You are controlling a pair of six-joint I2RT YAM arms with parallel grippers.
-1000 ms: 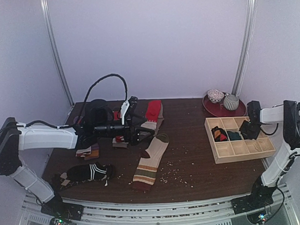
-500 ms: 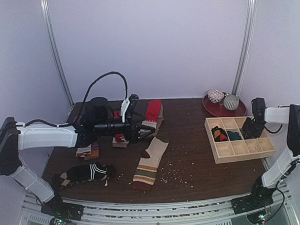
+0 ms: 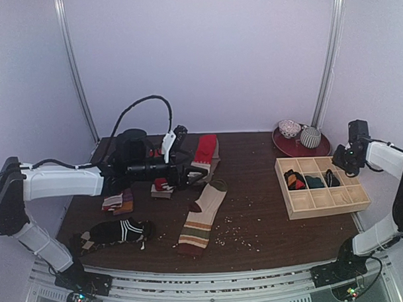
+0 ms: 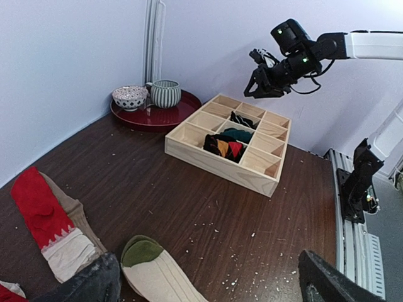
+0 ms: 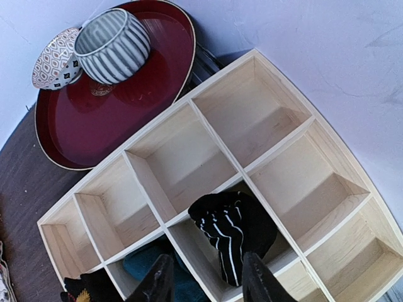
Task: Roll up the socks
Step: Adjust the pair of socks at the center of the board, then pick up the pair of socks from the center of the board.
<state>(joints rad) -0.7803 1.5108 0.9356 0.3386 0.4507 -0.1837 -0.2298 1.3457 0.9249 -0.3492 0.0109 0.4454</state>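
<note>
Right pincer (image 5: pixel 208 264) hovering released over striped roll (image 5: pixel 233 229), possibly loosening. Left pincer (image 4: pixel 208 277) gaping, held well above the socks.

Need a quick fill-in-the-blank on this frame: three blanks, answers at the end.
The wooden tray holds ___ rolled socks.
The striped cup stands on the ___ round plate.
The beige banded sock lying flat on the table has a ___ toe.
Missing words: three; red; green.
</note>
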